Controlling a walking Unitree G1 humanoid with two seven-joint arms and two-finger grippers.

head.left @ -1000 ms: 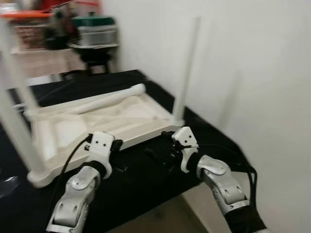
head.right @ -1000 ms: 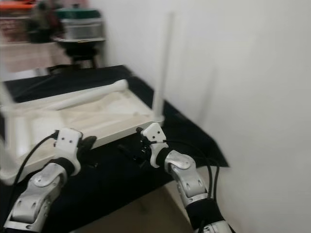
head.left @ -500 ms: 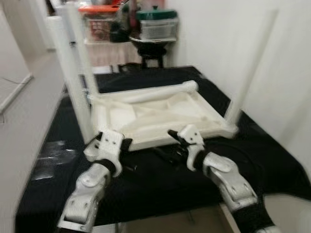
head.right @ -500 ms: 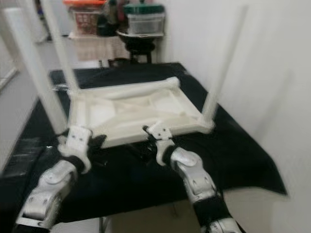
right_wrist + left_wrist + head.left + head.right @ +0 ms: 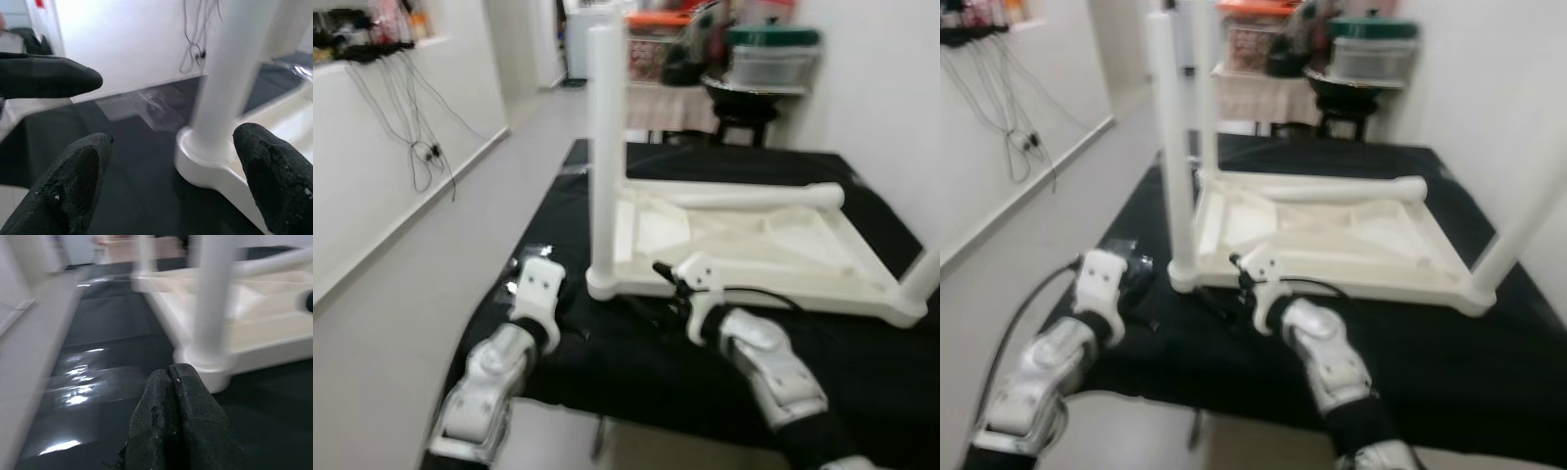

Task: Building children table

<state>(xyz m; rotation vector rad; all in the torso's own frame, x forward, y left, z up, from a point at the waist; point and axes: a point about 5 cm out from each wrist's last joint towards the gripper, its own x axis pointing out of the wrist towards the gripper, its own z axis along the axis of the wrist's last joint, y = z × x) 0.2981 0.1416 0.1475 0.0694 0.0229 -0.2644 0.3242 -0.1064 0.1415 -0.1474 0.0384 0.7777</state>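
Note:
A white children's table (image 5: pixel 754 235) lies upside down on a black-covered surface. One leg (image 5: pixel 605 147) stands upright at its near left corner, another (image 5: pixel 920 279) at the right, and a loose leg (image 5: pixel 744 196) lies across the far side. My right gripper (image 5: pixel 171 181) is open, its fingers (image 5: pixel 73 181) spread just in front of the near left leg's base (image 5: pixel 205 156). In the eye views it sits at the table's front rim (image 5: pixel 661 304). My left gripper (image 5: pixel 178 396) is shut on nothing, low over the cloth, left of that same leg base.
The black cloth (image 5: pixel 636 352) ends at a front edge just below my wrists. Bare floor and a white wall with hanging cables (image 5: pixel 421 127) lie to the left. A stand with plastic containers (image 5: pixel 769 59) is behind the table. A shiny patch (image 5: pixel 78 387) marks the cloth.
The whole view has swung left along the table. My grippers have moved only a little with it, by the near left corner leg.

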